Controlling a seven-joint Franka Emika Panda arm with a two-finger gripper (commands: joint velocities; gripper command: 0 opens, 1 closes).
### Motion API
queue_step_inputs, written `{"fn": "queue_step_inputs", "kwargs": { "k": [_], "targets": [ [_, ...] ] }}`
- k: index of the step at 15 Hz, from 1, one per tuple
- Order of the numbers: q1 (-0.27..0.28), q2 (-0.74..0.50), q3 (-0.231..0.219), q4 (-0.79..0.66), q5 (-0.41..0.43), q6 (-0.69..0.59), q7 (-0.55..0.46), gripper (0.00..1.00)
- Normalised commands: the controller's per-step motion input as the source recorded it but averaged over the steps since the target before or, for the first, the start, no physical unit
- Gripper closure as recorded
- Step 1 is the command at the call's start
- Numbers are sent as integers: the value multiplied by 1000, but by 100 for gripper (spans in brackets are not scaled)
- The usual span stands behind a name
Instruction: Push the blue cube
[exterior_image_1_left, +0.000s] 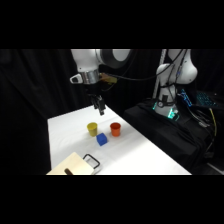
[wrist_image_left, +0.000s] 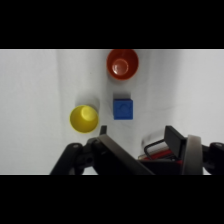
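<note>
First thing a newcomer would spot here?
Three bright things grouped mid-table: a yellow cup, an orange-red cup and a blue cube nearest the camera, all apart. The gripper hangs above the yellow cup. A tan box sits at the table's near edge.

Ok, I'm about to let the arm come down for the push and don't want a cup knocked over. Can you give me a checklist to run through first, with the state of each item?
1. Small bright-blue cube in plain sight in both views: ok.
2. Cube resting free on the white table, nothing on top of it: ok.
3. Gripper raised above the table, not touching the cube: ok.
4. Clearance from the small yellow cup and the small orange-red cup: not ok, both stand close to the cube.
5. Both cups upright: ok.
6. Fingers set for pushing: cannot tell.
</note>
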Motion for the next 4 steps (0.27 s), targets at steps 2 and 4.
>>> {"fn": "queue_step_inputs", "kwargs": {
  "k": [2, 4],
  "targets": [
    [57, -160, -25, 116, 11, -292, 8, 0],
    [77, -85, -14, 98, -19, -258, 78, 0]
  ]
}}
